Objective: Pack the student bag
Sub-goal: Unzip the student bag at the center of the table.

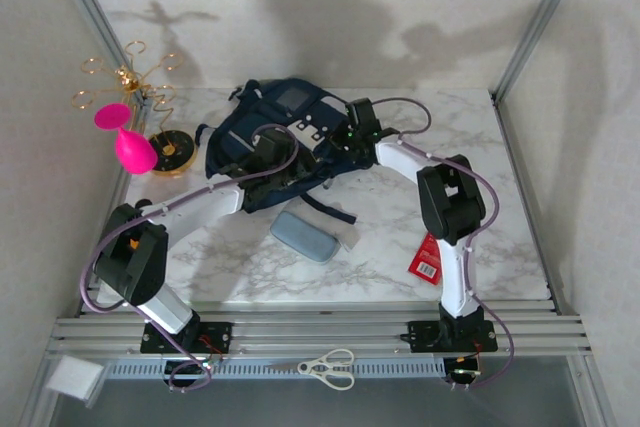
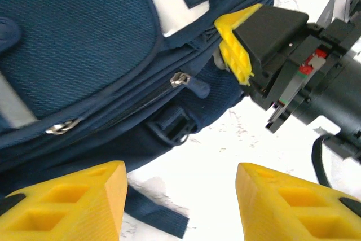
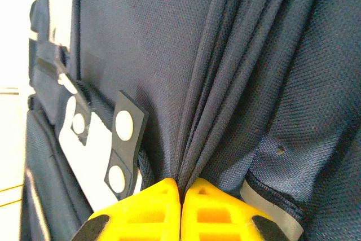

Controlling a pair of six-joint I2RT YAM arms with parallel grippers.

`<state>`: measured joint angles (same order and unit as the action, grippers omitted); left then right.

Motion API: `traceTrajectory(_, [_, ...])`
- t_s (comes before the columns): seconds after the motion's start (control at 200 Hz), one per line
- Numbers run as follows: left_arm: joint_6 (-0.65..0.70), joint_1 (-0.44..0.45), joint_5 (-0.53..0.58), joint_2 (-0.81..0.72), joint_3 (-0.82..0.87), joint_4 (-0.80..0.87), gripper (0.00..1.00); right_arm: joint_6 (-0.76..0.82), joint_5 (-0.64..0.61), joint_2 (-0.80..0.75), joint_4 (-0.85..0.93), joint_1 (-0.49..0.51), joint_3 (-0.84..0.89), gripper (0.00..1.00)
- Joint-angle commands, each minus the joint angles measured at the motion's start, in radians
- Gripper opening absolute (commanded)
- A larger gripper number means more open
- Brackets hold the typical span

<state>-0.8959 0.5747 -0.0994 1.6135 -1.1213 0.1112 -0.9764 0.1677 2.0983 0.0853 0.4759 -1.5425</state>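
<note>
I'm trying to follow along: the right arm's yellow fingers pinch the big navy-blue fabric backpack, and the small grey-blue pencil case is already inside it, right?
Not quite. The right gripper does pinch the large navy-blue fabric backpack, but the small grey-blue pencil case is not inside: the top view shows it lying on the white marble table, near the backpack.

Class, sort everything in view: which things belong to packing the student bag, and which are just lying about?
Job: student bag; right gripper, pinching its fabric; left gripper, open beside it; pencil case, probably to pack.
Lying about: gold wire stand; pink ornament; scissors; red packet.
</note>
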Motion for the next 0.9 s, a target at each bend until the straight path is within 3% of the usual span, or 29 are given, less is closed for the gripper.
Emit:
traceTrajectory(0.0, [-0.064,0.023,-0.003,0.024,-0.033,0.004,0.52,-0.071,0.096,-0.115,-0.12,-0.002,0.086,0.0])
traceTrajectory(0.33, [-0.091,0.108,0.148,0.063,-0.11,0.146,0.46,-0.226,0.154,-0.294,-0.345,0.016,0.326,0.0])
traceTrajectory(0.606, [-0.039,0.141,0.148,0.07,-0.136,0.276,0.39,-0.3,0.118,-0.363,-0.437,0.059,0.434,0.0])
traceTrajectory(0.896, [-0.039,0.16,0.247,0.157,-0.234,0.372,0.45,-0.324,0.108,-0.376,-0.48,0.08,0.47,0.0])
